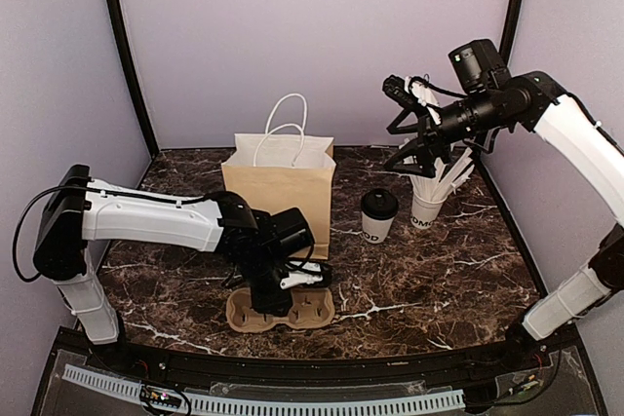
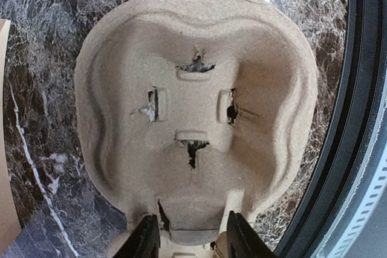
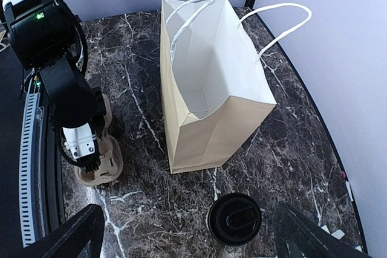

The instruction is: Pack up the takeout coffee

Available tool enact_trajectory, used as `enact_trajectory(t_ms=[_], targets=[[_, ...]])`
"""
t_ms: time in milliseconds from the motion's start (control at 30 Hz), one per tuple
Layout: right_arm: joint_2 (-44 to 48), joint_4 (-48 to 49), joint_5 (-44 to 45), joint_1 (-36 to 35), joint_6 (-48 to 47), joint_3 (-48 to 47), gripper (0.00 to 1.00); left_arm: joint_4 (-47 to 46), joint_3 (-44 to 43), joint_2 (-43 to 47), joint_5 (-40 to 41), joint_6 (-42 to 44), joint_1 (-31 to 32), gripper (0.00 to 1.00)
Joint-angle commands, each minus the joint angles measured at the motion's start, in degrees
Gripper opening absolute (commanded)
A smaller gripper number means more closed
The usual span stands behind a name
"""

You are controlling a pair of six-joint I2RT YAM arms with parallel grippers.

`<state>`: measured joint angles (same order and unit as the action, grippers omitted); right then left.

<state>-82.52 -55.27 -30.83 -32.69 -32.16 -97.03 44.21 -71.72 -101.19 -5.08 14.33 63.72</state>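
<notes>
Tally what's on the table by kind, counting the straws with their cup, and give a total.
Paper cups: 2, the black-lidded cup and the straw-filled cup
Paper bag: 1
Pulp cup carrier: 1
Total: 4

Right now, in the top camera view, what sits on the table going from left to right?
First the paper bag, then the coffee cup, then the cup of straws. The cup carrier lies in front of the bag, so its place is unclear.
</notes>
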Motion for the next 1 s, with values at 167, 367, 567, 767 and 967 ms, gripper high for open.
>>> enact_trajectory(t_ms=[167,367,567,767,967], targets=[[-0.4,2.29,0.44,0.84,1.05,-0.1,0.99,-1.24,3.17,-0.24,3.07,3.31,0.92,0.39],[-1.34,2.45,1.28,1.18,1.38,-1.75,0.99,-1.05,3.12,-0.08,3.77,3.54,1.05,0.31],[-2.47,3.18,1.77,1.55,2.0,-3.21,0.99,0.28,1.13,2.54,3.75,2.7,1.01,0.22],[-3.79,5.51,2.44,2.68,3.18,-3.68,0.99,4.46,-7.44,8.93,3.16,2.98,-0.19,0.21],[-6.12,10.37,7.14,3.59,6.24,-5.19,0.99,7.62,-24.56,15.09,0.59,4.18,-5.13,0.21]])
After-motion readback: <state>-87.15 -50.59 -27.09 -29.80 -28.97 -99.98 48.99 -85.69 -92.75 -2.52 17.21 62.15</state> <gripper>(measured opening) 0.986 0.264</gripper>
